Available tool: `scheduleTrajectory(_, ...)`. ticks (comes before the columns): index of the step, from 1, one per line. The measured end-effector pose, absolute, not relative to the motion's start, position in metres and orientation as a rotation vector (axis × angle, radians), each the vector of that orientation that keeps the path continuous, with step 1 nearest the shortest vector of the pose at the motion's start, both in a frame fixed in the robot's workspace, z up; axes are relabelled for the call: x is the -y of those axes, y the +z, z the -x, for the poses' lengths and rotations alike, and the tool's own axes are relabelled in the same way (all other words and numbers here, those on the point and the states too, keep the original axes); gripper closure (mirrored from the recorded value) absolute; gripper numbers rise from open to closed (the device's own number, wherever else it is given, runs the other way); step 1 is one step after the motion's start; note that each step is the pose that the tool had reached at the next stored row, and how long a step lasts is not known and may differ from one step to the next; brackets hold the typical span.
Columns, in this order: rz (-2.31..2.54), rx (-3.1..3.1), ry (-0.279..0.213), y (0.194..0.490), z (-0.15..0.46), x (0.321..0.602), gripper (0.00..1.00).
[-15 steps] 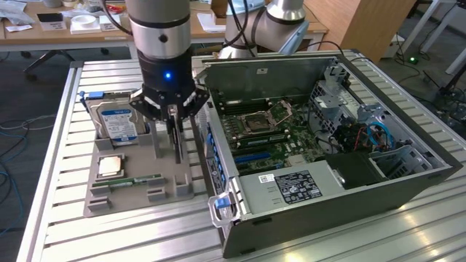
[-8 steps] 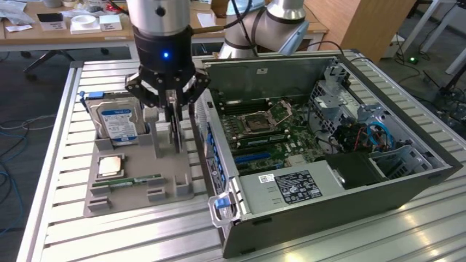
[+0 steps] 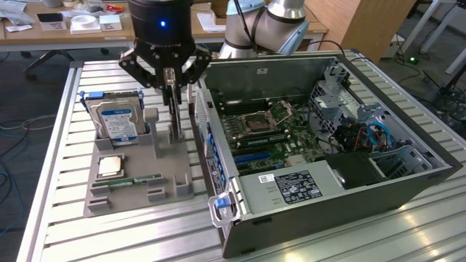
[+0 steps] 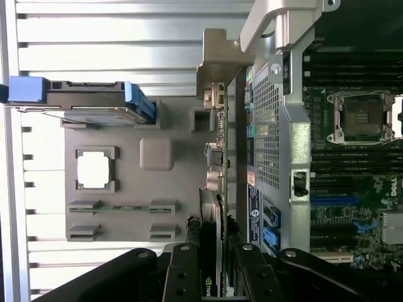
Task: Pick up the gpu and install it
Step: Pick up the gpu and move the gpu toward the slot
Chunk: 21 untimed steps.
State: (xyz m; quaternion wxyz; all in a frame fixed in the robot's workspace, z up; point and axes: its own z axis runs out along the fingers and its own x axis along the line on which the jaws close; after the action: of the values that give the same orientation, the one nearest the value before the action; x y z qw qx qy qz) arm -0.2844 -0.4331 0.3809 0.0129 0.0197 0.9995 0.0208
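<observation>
**Thin dark gpu [image 3: 174, 117] stands on edge, clamped from above**

The gpu is a thin, flat, dark expansion card with a silver metal bracket [image 4: 221, 60] at one end. It stands upright on edge, so the exterior view shows it as a narrow dark vertical strip. The wrist view looks along its upper edge [image 4: 217, 189], where small connectors and a green logo show. It stands over the grey plastic holder tray [image 3: 138, 191], on the side nearest the open computer case [image 3: 306, 218] and just beside that case's wall. The black gripper [image 3: 171, 90] pinches its top edge, one finger on each face. Whether its lower edge touches the tray cannot be told.
</observation>
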Motion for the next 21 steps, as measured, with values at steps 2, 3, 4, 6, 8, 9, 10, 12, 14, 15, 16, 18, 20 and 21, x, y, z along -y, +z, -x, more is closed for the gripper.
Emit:
scheduleTrajectory(2,-0.061,-3.114,0.064,0.390,0.284,0.433,0.74)
scheduleTrajectory(3,-0.061,-3.114,0.065,0.394,0.284,0.433,0.74)
scheduleTrajectory(4,-0.061,-3.114,0.065,0.398,0.284,0.433,0.74)
scheduleTrajectory(6,-0.061,-3.114,0.065,0.406,0.284,0.433,0.74)
scheduleTrajectory(8,-0.061,-3.114,0.065,0.413,0.284,0.433,0.74)
scheduleTrajectory(9,-0.061,-3.114,0.065,0.415,0.284,0.433,0.74)
scheduleTrajectory(10,-0.061,-3.114,0.065,0.417,0.284,0.433,0.74)
scheduleTrajectory(12,-0.061,-3.114,0.065,0.422,0.284,0.433,0.74)
scheduleTrajectory(14,-0.061,-3.114,0.065,0.425,0.284,0.433,0.74)
scheduleTrajectory(15,-0.061,-3.114,0.065,0.426,0.284,0.433,0.74)
scheduleTrajectory(16,-0.061,-3.113,0.065,0.426,0.284,0.433,0.74)
scheduleTrajectory(18,-0.061,-3.114,0.065,0.426,0.284,0.433,0.74)
scheduleTrajectory(20,-0.061,-3.114,0.065,0.426,0.284,0.433,0.74)
scheduleTrajectory(21,-0.061,-3.114,0.065,0.426,0.284,0.433,0.74)
